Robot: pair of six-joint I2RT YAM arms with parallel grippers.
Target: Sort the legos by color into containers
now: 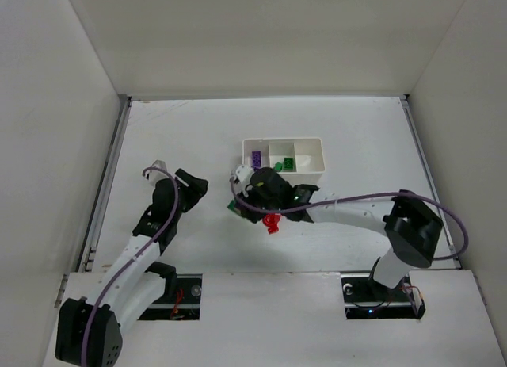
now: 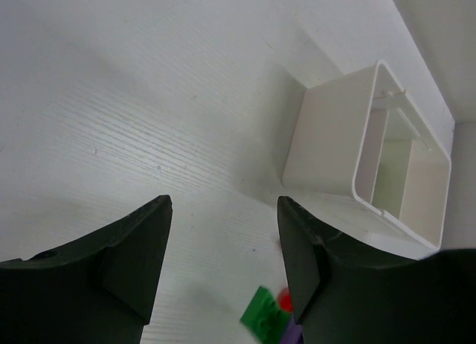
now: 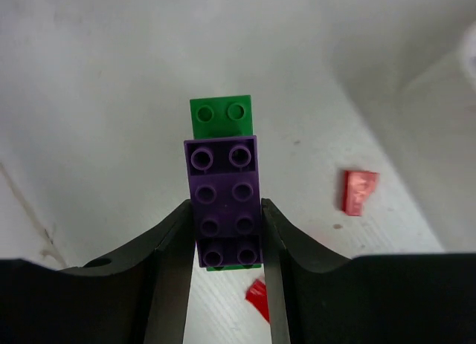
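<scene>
This is a robotics lab test cell, not a lived-in room. A plain white bench (image 1: 174, 129) is boxed in on three sides by bare white panel walls (image 1: 261, 42). The left arm (image 1: 131, 260) and right arm (image 1: 348, 214) are bolted at its near edge. A purple cable (image 1: 356, 197) trails along the right arm. A cut-out (image 1: 186, 292) by the left base exposes electronics.

Plain white panels close in the matte white worktop (image 1: 198, 137): a back wall (image 1: 261, 34), a left wall (image 1: 47, 105) and a right wall (image 1: 467, 82). A thin metal rail (image 1: 105, 185) runs along the left edge. The light is soft and even, showing faint grain.
</scene>
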